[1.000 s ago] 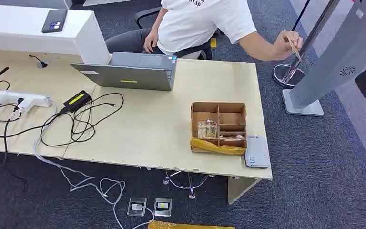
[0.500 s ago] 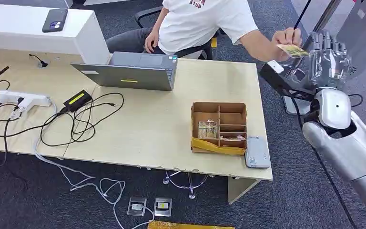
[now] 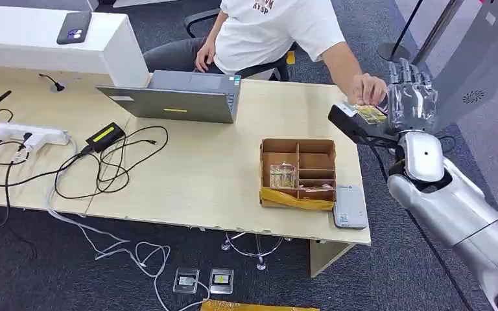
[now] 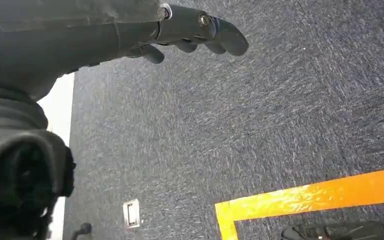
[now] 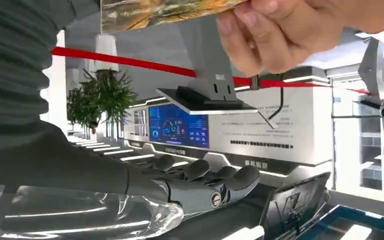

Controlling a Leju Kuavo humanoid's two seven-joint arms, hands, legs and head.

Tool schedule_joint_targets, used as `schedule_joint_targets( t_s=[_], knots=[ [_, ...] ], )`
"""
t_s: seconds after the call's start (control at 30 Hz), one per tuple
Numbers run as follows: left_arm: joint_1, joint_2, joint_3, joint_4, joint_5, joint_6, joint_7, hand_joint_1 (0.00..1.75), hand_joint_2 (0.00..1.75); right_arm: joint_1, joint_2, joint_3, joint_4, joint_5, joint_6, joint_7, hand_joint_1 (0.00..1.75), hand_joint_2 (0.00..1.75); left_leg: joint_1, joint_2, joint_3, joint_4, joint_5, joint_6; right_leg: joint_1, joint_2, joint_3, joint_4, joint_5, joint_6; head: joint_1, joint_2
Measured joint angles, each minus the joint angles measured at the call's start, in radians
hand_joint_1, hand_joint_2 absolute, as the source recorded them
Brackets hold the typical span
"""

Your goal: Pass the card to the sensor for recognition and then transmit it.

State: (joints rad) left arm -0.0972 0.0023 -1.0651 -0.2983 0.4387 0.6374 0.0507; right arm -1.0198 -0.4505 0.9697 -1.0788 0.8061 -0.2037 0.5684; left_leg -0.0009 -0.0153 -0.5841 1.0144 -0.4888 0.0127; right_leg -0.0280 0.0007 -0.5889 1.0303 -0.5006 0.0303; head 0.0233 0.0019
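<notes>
Since a moment ago the right hand (image 3: 412, 87) has swung left and nearer the desk (image 3: 201, 175), meeting the person's hand (image 3: 368, 89) offering the card (image 3: 369, 114). Its fingers (image 5: 205, 185) lie spread, holding nothing, so the handover isn't done; the left hand (image 4: 190, 30) hangs loosely open over carpet.

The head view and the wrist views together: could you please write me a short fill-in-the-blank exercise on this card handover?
1. The yellowish patterned card is held by the ____'s hand.
2. The right hand is raised with its fingers ____.
3. The compartmented brown cardboard box stands on the pale wooden ____.
4. The left hand hangs above dark grey ____.

Missing words: person; spread; table; carpet
</notes>
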Motion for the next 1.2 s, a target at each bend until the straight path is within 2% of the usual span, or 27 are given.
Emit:
schedule_joint_targets(
  t_s=[0.3, 0.37, 0.87, 1.2],
  knots=[
    [0.000, 0.010, -0.013, 0.000, 0.010, 0.001, -0.008, 0.00, 0.00, -0.006, 0.008, 0.022, 0.020, -0.021, -0.022, -0.006, 1.75, 1.75, 0.000, 0.000, 0.000, 0.000, 0.000, 0.000, 0.000, 0.000, 0.000, 0.000, 0.000, 0.000, 0.000, 0.000],
    [0.000, 0.011, -0.015, 0.000, 0.011, 0.001, -0.008, 0.00, 0.00, -0.007, 0.010, 0.024, 0.022, -0.023, -0.023, -0.008, 1.75, 1.75, 0.000, 0.000, 0.016, 0.000, 0.001, 0.000, 0.000, 0.000, -0.001, 0.000, 0.000, 0.000, 0.000, 0.000],
    [-0.008, 0.029, -0.027, 0.000, 0.026, -0.005, -0.008, 0.00, 0.00, -0.006, 0.023, 0.040, 0.050, -0.041, -0.042, -0.028, 1.75, 1.75, 0.000, 0.000, 0.016, 0.000, 0.001, -0.001, 0.000, 0.001, 0.000, 0.000, 0.001, 0.000, 0.000, 0.000],
    [-0.006, 0.035, -0.027, -0.003, 0.068, 0.010, -0.008, 0.00, 0.00, 0.061, 0.031, 0.044, 0.078, -0.082, -0.088, -0.065, 1.75, 1.75, 0.000, 0.000, 0.016, 0.000, 0.001, -0.001, 0.000, 0.000, 0.000, 0.000, 0.001, 0.000, 0.000, 0.000]
  ],
)
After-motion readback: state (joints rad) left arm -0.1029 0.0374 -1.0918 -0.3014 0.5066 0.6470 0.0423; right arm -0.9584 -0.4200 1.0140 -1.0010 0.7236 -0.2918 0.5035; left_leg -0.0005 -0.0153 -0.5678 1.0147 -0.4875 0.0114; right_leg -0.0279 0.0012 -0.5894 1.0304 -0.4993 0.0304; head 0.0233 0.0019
